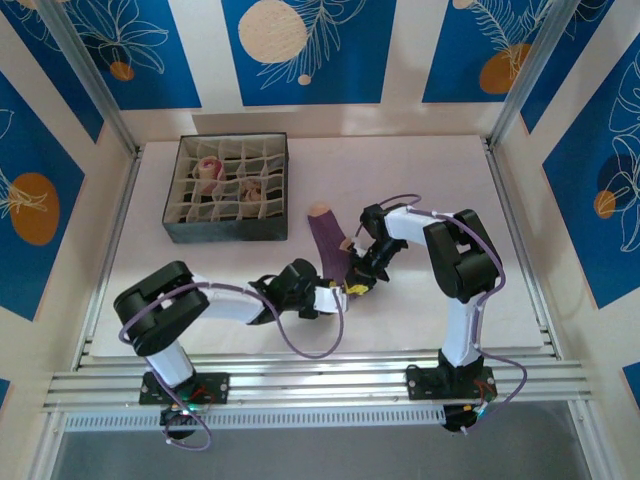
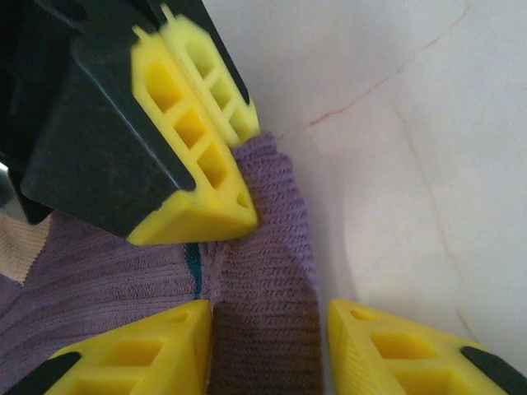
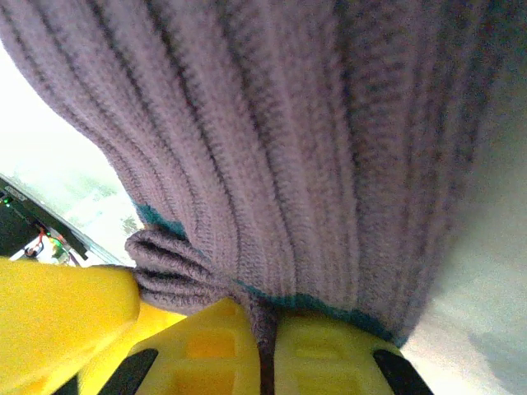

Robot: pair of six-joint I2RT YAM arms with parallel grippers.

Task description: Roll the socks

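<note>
While the right gripper [image 3: 265, 339] pinches the purple sock [image 3: 288, 148] tight, the left gripper [image 2: 268, 329] stands part-open astride it.

Purple sock [image 1: 328, 238]: ribbed, teal stripe at the cuff, tan toe pointing away from both grippers. The cuff edge is bunched and pinched in the right gripper [image 3: 268, 339]. The leg lies flat between the left gripper [image 2: 270, 329] fingers. Two pinkish rolled socks [image 1: 208, 170] lie well beyond the left gripper.

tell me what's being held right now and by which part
The right gripper pinches the purple sock by a bunched fold at its teal-trimmed edge. The left gripper straddles the sock with jaws apart, holding nothing.
</note>
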